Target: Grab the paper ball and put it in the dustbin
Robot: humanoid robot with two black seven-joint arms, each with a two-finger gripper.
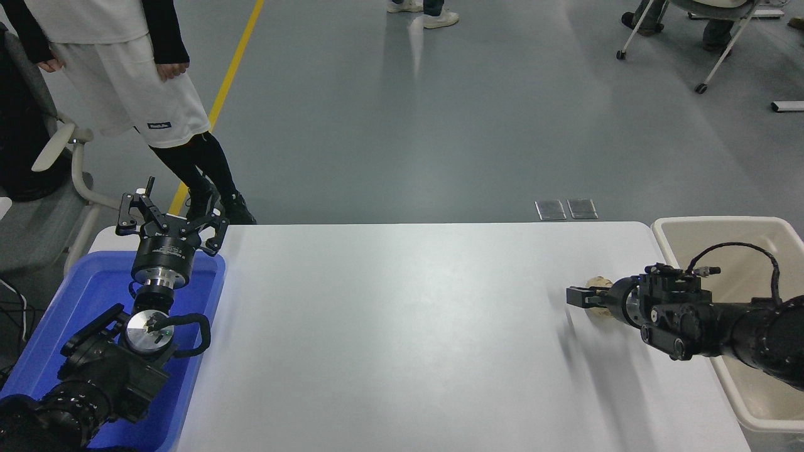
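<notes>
One paper ball (598,284) (mostly hidden) beside one dustbin (716,225); right gripper (581,297) jaws' state unclear.

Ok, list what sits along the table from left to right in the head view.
blue bin → left gripper → bare white table → right gripper over the paper ball → dustbin

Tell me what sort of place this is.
Probably a robotics lab or test hall: a wide grey painted floor with a yellow lane line, wheeled office chairs, and a white rectangular table set before two black robot arms.
</notes>
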